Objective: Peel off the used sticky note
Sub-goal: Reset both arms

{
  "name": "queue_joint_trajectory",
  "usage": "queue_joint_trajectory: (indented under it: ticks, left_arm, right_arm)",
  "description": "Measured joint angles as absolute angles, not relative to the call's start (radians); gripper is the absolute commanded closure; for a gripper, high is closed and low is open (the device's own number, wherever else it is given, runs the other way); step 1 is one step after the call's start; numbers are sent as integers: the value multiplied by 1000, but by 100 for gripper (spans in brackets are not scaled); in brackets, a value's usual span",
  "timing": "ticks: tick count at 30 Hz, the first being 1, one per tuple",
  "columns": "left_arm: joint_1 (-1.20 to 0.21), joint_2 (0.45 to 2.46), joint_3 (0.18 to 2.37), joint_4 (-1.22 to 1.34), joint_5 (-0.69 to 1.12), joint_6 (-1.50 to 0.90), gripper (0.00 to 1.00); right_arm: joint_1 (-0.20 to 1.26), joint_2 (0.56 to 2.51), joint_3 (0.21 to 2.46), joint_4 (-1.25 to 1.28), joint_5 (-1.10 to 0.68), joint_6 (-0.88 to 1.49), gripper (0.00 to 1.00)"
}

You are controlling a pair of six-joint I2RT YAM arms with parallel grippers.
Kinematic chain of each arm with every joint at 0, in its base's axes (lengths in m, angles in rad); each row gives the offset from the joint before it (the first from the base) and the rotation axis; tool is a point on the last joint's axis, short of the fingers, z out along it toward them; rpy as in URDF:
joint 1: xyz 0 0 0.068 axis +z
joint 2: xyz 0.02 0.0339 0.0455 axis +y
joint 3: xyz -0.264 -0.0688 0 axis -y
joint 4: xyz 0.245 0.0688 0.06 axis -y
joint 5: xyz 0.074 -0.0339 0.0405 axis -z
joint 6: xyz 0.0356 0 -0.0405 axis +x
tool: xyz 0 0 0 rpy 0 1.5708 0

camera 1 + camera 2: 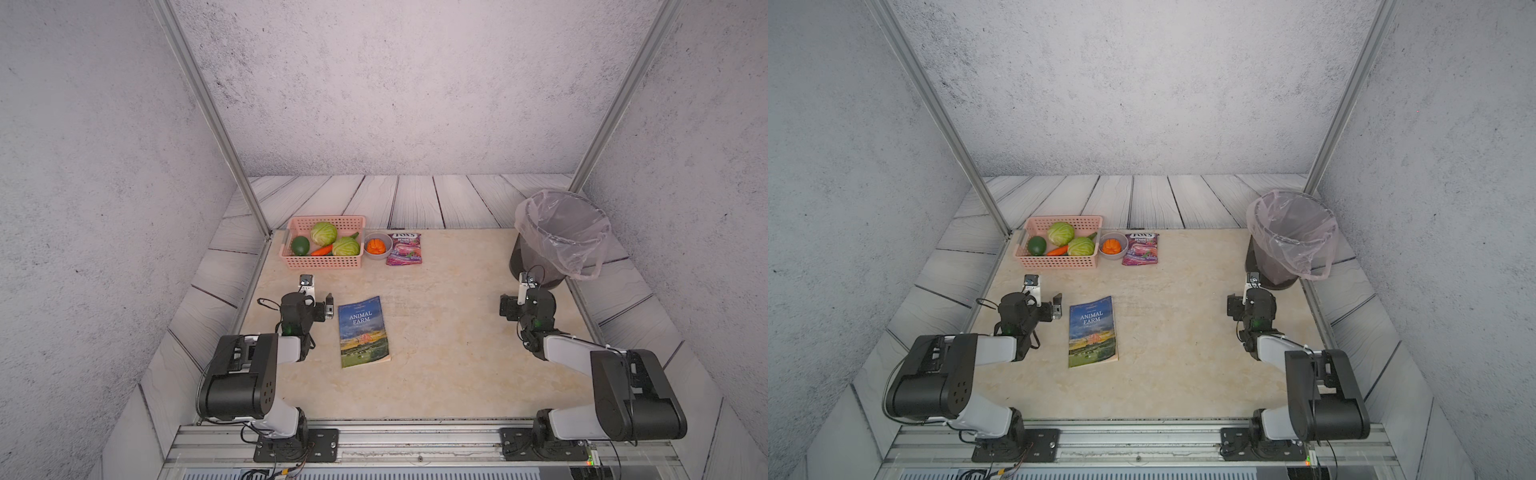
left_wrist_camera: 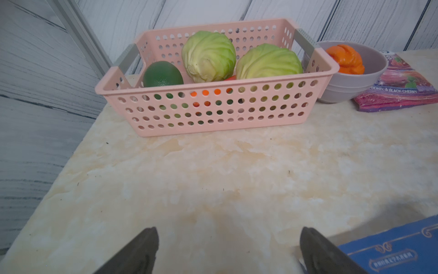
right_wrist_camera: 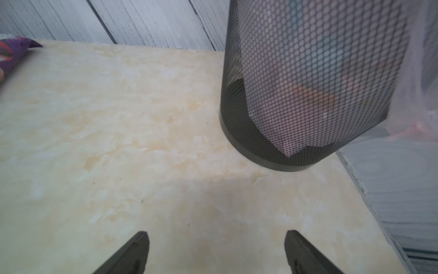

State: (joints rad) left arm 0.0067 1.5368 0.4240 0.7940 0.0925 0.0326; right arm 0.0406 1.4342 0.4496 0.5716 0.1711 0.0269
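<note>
— Where is the sticky note?
— I cannot see it. My left hand (image 2: 228,237) and right hand (image 3: 216,237) are wide, empty. I guess I search the book (image 1: 364,331) just beside my left hand.

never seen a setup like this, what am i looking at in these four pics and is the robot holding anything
It is a robot with two arms, the left arm and right arm, fixed at the near edge of a table. Two pictures look down from overhead on the whole scene. The other two come from cameras on the wrists, each looking past its gripper. On the table lie a book, a pink basket of vegetables, a grey bowl, a sweets packet and a lined mesh bin. The left gripper and right gripper both stand open and hold nothing. No sticky note shows in any picture.
</note>
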Motion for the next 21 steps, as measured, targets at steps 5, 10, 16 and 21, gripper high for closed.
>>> queue_joint_trajectory:
  ticks: [5,10,16,21]
  left_arm:
    - [7,1536,428,789,89,26,2]
    - [7,1536,428,782,89,25,2]
    - [7,1536,429,781,89,25,2]
    - [7,1536,438,761,59,13,2]
  right_arm:
    - [31,1549,429,719,114,34,1]
    - [31,1549,433,749,103,33,0]
    - [31,1549,444,745,103,34,0]
    - [31,1549,448,731,103,33,1]
